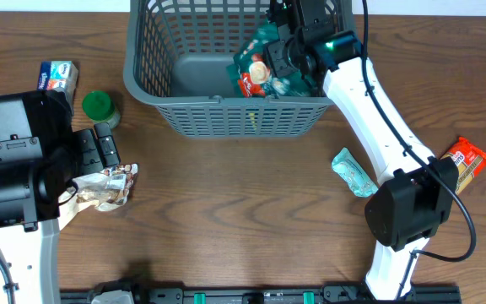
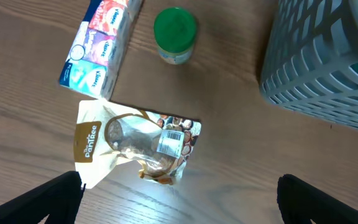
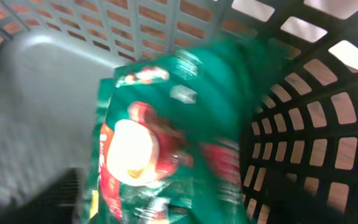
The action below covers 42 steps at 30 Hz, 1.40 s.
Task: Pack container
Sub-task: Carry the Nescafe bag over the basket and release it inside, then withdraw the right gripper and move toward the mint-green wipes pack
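Observation:
The dark grey lattice container [image 1: 226, 110] stands at the back centre of the table. My right gripper [image 1: 289, 55] reaches down inside it near its right wall. In the right wrist view its fingers [image 3: 179, 199] are spread wide, and a green and red snack packet [image 3: 166, 137] shows blurred between them, over the container's base [image 3: 36, 93]. The packet [image 1: 264, 72] lies against the container's right side. My left gripper [image 1: 101, 150] is open and empty just above a white and brown snack pouch [image 1: 108, 187]. In the left wrist view the pouch [image 2: 135, 143] lies ahead of the spread fingers [image 2: 179, 182].
A tissue pack [image 1: 57, 76] [image 2: 98, 43] and a green-lidded jar [image 1: 99, 105] [image 2: 175, 34] sit at the back left. A teal packet [image 1: 353, 173] lies left of my right arm and an orange packet [image 1: 464, 162] right of it. The container's corner [image 2: 316, 68] shows in the left wrist view.

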### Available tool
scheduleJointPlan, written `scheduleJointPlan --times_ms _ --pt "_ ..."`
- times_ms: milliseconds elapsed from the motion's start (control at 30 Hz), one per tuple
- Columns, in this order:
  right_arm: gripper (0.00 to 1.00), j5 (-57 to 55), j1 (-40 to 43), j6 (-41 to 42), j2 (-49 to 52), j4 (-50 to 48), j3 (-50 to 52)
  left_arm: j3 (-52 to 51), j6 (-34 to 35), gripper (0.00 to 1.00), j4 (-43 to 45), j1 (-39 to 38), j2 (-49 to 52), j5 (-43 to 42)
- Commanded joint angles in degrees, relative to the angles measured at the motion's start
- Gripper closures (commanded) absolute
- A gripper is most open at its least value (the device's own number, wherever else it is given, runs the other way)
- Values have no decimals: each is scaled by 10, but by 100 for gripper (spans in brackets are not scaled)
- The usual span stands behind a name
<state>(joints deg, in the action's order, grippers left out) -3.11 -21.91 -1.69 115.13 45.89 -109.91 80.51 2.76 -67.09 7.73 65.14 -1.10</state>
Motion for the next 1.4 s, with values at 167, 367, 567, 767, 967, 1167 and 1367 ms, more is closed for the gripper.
scheduleJointPlan --times_ms 167,367,567,767,967,1167,1367 --pt "1 4 11 -6 -64 34 -76 13 -6 2 -2 2 1 3" --pt "1 3 23 -54 -93 153 -238 13 -6 1 -1 2 1 3" --pt "1 -62 112 40 -125 265 -341 13 -6 1 -1 2 1 3" --pt "1 -17 245 97 -134 474 -338 13 -6 1 -2 2 1 3" --pt "1 36 268 1 -160 514 -296 13 -6 1 -1 2 1 9" --pt "1 34 254 -48 -229 514 -154 13 -5 1 0 2 1 32" --pt "1 -7 254 -92 -325 498 108 13 -5 1 13 2 1 38"
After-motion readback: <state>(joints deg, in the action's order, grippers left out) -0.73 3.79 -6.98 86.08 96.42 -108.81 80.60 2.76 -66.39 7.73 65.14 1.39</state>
